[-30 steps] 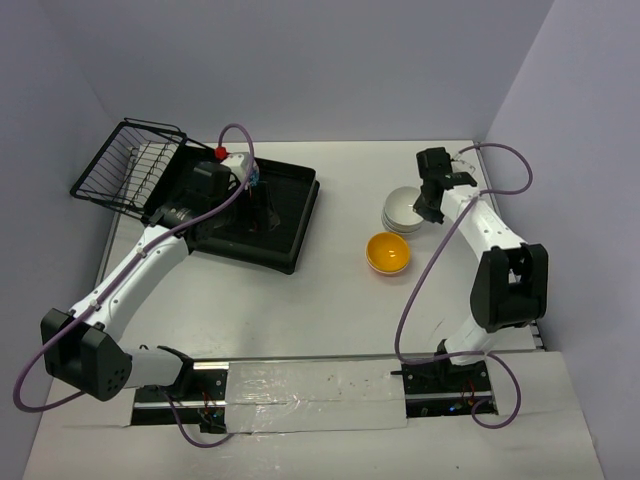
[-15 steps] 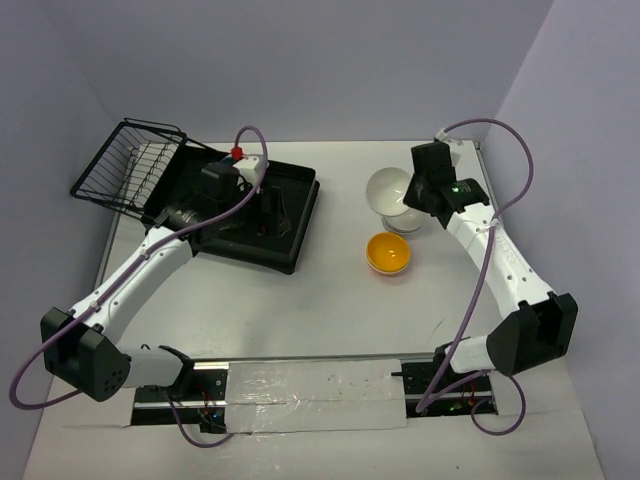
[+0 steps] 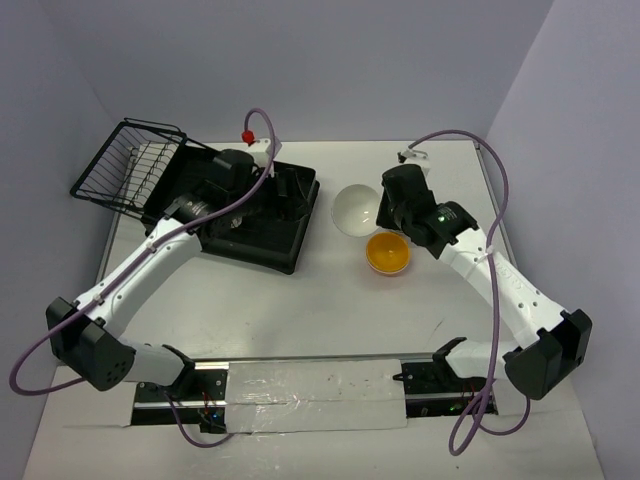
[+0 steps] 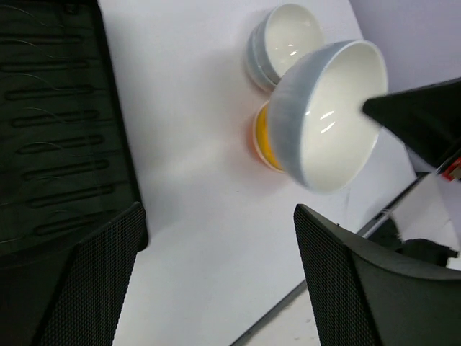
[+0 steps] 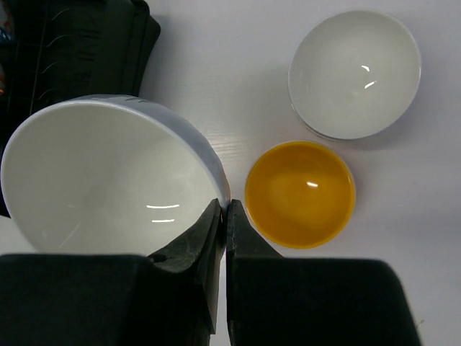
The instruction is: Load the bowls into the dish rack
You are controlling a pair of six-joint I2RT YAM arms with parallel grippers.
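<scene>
My right gripper [image 3: 378, 206] is shut on the rim of a white bowl [image 3: 354, 210] and holds it tilted above the table, between the dish rack [image 3: 292, 252] and a yellow bowl [image 3: 388, 252]. In the right wrist view the jaws [image 5: 224, 205] pinch the white bowl's rim [image 5: 101, 173], beside the yellow bowl [image 5: 300, 193] and a stack of white bowls [image 5: 354, 72]. My left gripper [image 3: 288, 192] is open and empty over the rack's right part. The left wrist view [image 4: 216, 288] shows the held bowl [image 4: 328, 115], the stack [image 4: 284, 43] and the rack's ribbed floor [image 4: 57, 122].
The black wire basket [image 3: 130, 165] sits tilted at the rack's far left end. The right arm covers the white stack in the top view. Walls close the table at the back and on both sides.
My right gripper has lifted a white bowl off the stack and carried it left toward the rack. My left gripper has moved right across the rack toward its right edge.
</scene>
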